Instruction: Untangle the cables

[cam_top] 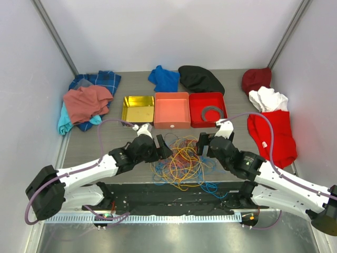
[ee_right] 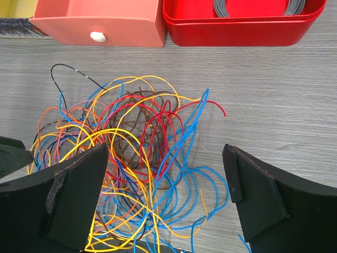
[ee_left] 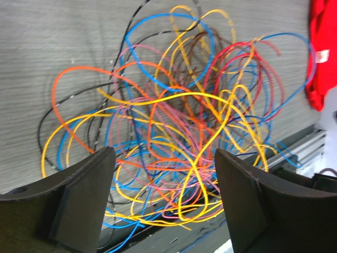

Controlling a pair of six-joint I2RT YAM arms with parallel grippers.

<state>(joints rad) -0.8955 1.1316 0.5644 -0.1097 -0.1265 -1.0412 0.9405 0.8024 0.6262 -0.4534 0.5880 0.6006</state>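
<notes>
A grey wood-grain table [cam_top: 105, 142] fills the floor of a booth closed in by pale, plain walls: the back wall [cam_top: 168, 31] at 12 o'clock, the left wall [cam_top: 21, 79] at 9 and the right wall [cam_top: 316, 79] at 3. Slim metal posts [cam_top: 53, 34] run up the corners at 11 and 1. Toward 12 a gold tin [cam_top: 138, 110], a salmon box [cam_top: 171, 108] and a red box [cam_top: 197, 101] sit in a row, touching. Heaped clothes [cam_top: 87, 100] lie at 10, with more cloth along the back and a red garment [cam_top: 276, 134] at 3. At 6, a perforated strip [cam_top: 158, 217] borders polished metal. The light is soft and even.
</notes>
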